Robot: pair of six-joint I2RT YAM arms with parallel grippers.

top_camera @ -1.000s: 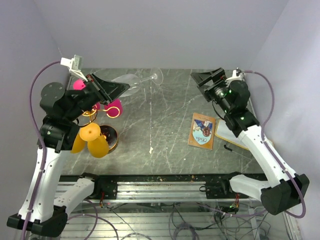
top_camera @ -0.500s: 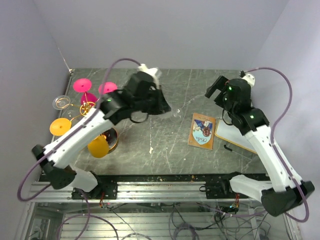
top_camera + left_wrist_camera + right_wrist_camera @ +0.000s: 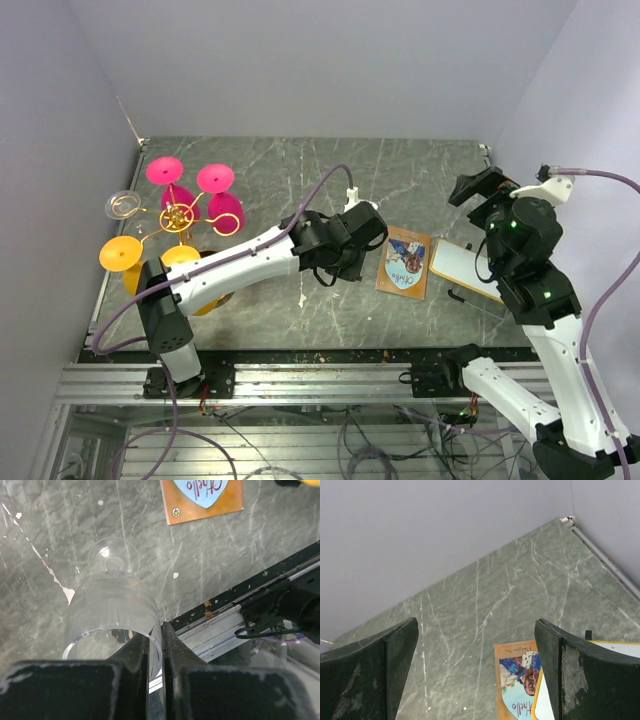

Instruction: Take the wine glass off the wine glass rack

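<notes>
My left gripper (image 3: 155,632) is shut on the rim of a clear wine glass (image 3: 112,612). The glass stands upright under it with its foot (image 3: 113,557) at the table top. In the top view the left gripper (image 3: 340,262) is at the table's middle, just left of the card, and hides the glass. The gold wire wine glass rack (image 3: 180,215) stands at the far left. It holds pink glasses (image 3: 165,170), orange glasses (image 3: 120,252) and another clear glass (image 3: 122,205). My right gripper (image 3: 478,188) is open and empty, raised at the right; the right wrist view (image 3: 475,645) shows it above bare table.
An orange picture card (image 3: 404,262) lies right of the held glass and also shows in the left wrist view (image 3: 202,497). A yellow-edged white board (image 3: 462,268) and a black pen (image 3: 470,297) lie at the right edge. The aluminium rail (image 3: 320,375) runs along the near edge.
My left arm has swung from the rack to the table's middle with the clear glass and brought it down upright. My right arm has pulled back to the right and risen.
</notes>
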